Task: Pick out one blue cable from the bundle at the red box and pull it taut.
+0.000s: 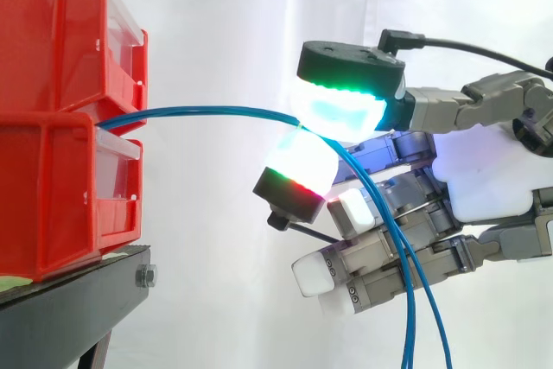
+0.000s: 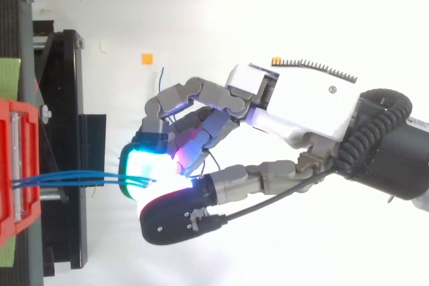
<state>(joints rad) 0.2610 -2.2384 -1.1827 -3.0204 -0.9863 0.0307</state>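
Side view: two red bins are stacked on the black stand, their open fronts level with the edge of the stand that faces the arm. The blue cables come out of the gap between the upper and the lower bin. They run past that edge in a shallow upward bow and reach the hand, which comes in from the right, clear of the stand. Beyond the hand the strands fall steeply and hang loose down to the bottom of the view, spreading apart as they go.

The hand is closed in a pinch. A pad glowing green and cyan presses down from above, and one glowing white with a red and green rim meets it from below. The cables pass between the two. The other fingers are curled beneath, and the hanging strands cross in front of them.

From the top view several strands lie side by side, running almost straight from the bins to the hand. I cannot tell how many strands sit inside the pinch.
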